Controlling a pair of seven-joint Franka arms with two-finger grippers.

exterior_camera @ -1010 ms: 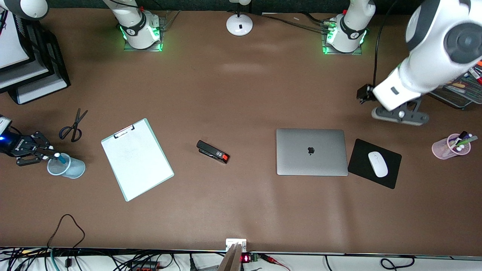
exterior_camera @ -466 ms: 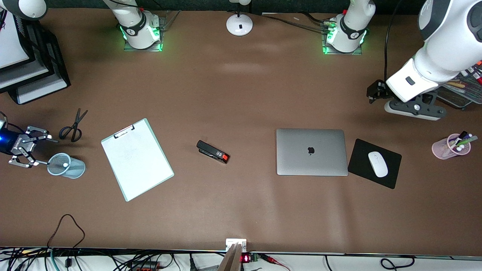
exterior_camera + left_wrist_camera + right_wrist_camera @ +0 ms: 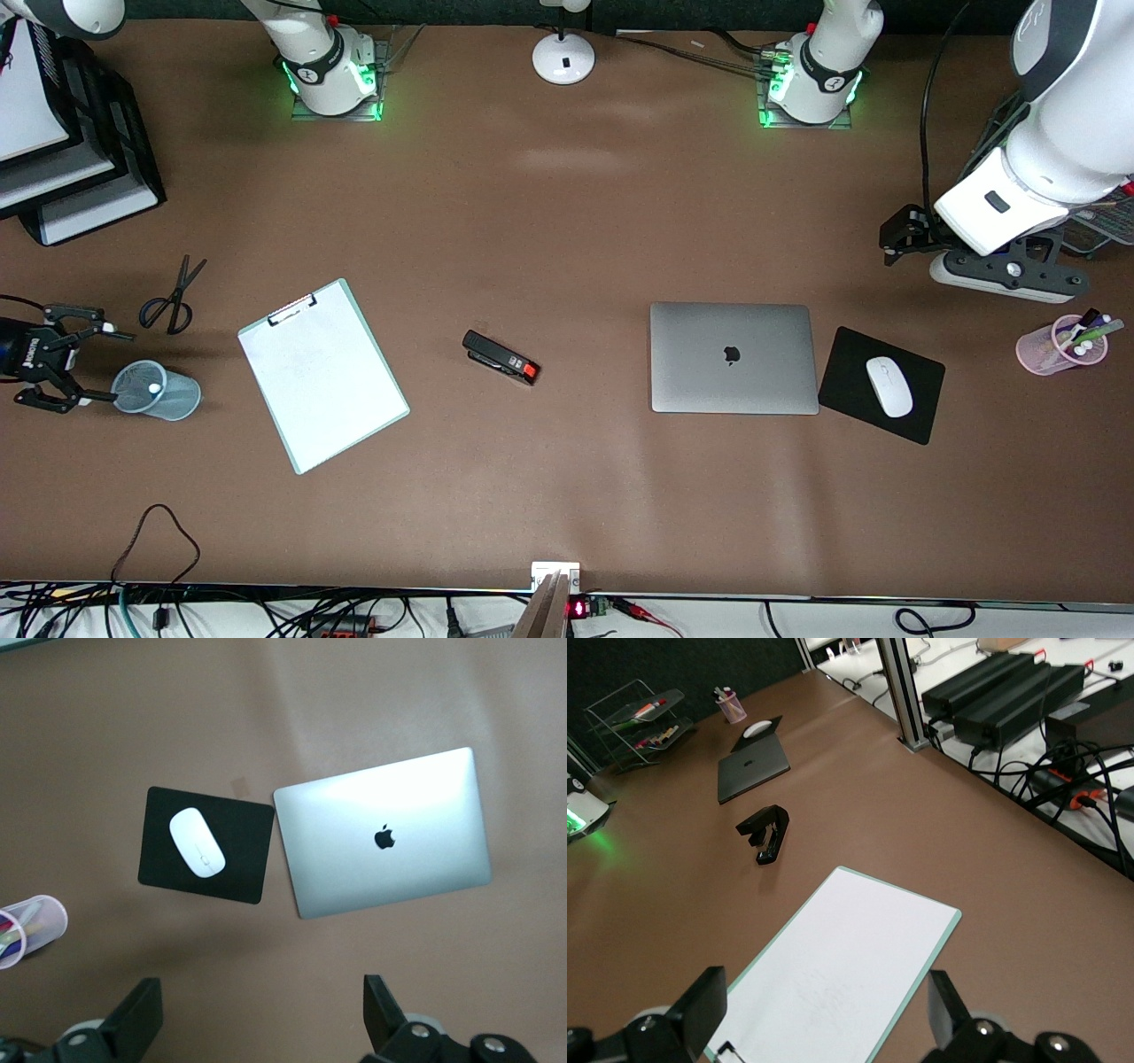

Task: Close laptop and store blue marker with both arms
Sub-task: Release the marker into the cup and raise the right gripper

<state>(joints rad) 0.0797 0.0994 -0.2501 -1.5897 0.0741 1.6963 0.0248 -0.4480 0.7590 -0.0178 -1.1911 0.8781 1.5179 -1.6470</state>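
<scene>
The silver-grey laptop lies shut on the table, apple logo up; it also shows in the left wrist view and the right wrist view. Of the blue marker only the white end shows, inside a light-blue mesh cup at the right arm's end of the table. My right gripper is open and empty just beside that cup's mouth. My left gripper is open and empty, up over bare table toward the left arm's end, apart from the laptop. Both wrist views show open, empty jaws.
A white mint-edged clipboard, black scissors and a black stapler lie between cup and laptop. A white mouse sits on a black pad beside the laptop. A pink pen cup and a wire rack stand at the left arm's end.
My right gripper opened, let the marker drop into the blue cup and drew back from it. My left arm swung away from the laptop toward its own end of the table.
</scene>
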